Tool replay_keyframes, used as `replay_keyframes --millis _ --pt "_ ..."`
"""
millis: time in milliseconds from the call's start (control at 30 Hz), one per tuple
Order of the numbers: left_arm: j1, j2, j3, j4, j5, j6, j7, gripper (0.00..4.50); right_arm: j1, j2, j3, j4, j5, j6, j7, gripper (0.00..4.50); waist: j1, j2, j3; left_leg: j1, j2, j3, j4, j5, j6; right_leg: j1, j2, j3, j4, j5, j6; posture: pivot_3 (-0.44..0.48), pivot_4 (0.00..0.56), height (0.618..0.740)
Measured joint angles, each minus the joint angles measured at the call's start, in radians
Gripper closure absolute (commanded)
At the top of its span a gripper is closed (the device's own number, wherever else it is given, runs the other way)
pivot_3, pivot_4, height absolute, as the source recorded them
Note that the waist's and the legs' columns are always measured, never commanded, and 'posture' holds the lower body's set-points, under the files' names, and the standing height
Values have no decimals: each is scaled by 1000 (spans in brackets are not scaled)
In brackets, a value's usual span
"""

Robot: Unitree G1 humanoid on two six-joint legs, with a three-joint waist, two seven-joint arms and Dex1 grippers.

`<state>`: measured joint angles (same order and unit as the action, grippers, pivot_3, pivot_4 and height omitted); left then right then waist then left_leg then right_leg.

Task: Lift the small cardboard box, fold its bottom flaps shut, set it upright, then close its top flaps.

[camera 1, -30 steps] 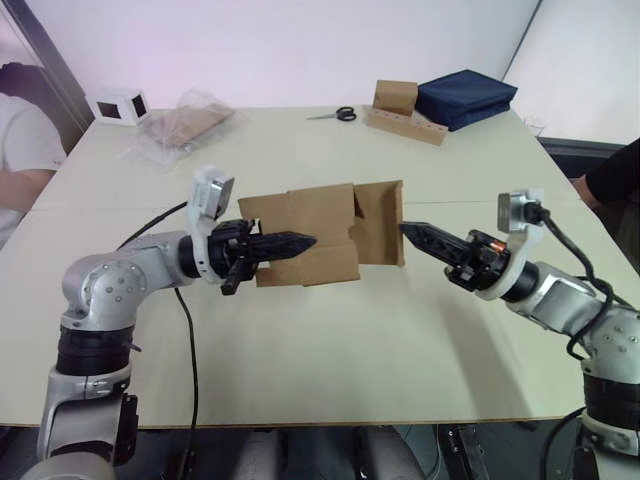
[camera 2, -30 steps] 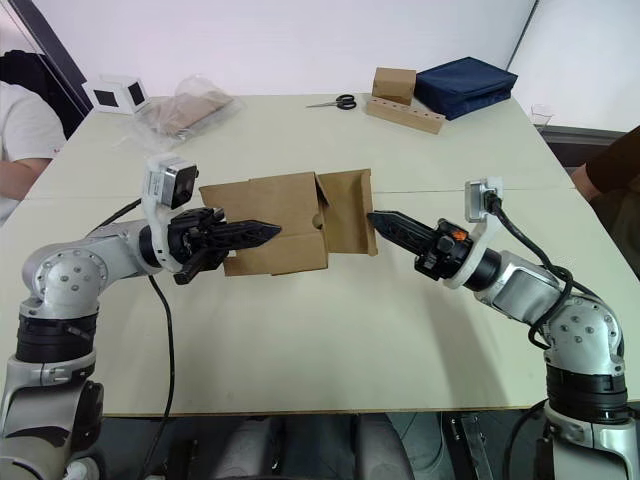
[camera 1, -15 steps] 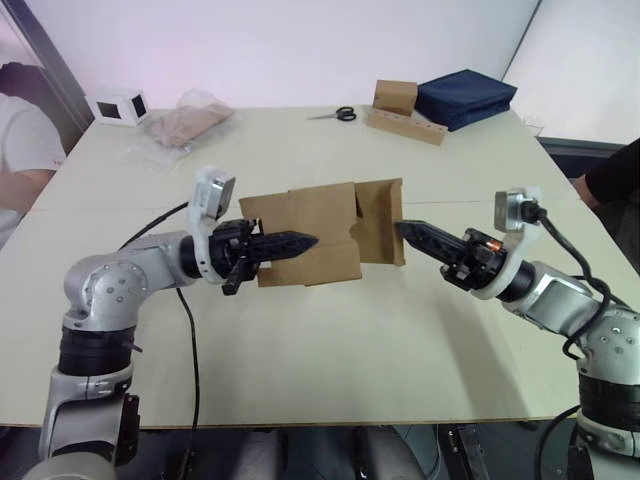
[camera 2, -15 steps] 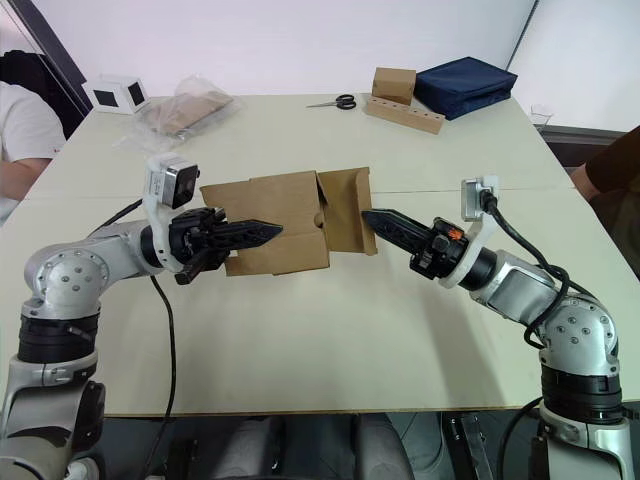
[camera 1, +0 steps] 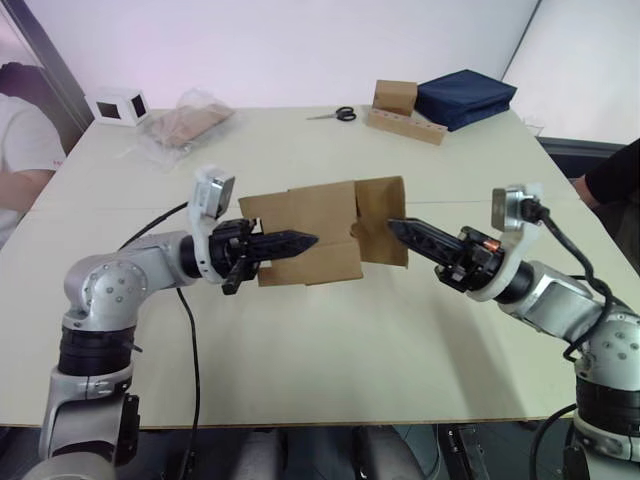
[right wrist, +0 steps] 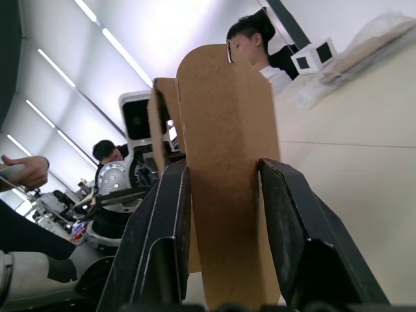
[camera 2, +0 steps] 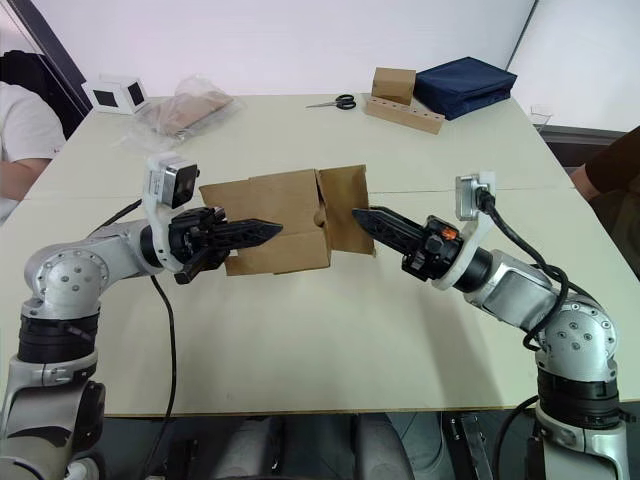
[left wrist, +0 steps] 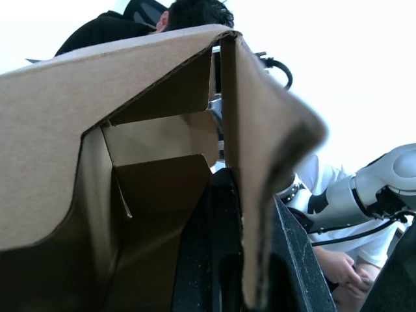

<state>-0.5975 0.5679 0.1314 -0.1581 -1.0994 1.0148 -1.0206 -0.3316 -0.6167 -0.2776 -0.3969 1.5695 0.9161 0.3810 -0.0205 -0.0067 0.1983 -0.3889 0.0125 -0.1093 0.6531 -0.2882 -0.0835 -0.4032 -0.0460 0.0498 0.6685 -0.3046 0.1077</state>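
Cardboard box point(camera 1: 305, 245) between left hand point(camera 1: 300, 241), right hand point(camera 1: 395, 226).

Change over the last second: my right gripper point(camera 1: 392, 226) advances toward the small cardboard box point(camera 1: 305, 232), its open fingers point(right wrist: 162, 240) now straddling the side flap point(right wrist: 227, 162) it previously only faced.

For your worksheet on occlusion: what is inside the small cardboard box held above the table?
Inside the small cardboard box, bare walls, an inner flap and the left gripper's finger. Its far corners stay hidden.
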Motion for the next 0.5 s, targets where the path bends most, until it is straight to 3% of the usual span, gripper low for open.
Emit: replay_keyframes --millis 500 --pt "0 -6 0 11 5 -2 21 4500 16 -72 -4 -68 131 -12 -69 2914 0 0 0 0 0 0 0 0 0 0 0 0 0 0 0 0 150 740"
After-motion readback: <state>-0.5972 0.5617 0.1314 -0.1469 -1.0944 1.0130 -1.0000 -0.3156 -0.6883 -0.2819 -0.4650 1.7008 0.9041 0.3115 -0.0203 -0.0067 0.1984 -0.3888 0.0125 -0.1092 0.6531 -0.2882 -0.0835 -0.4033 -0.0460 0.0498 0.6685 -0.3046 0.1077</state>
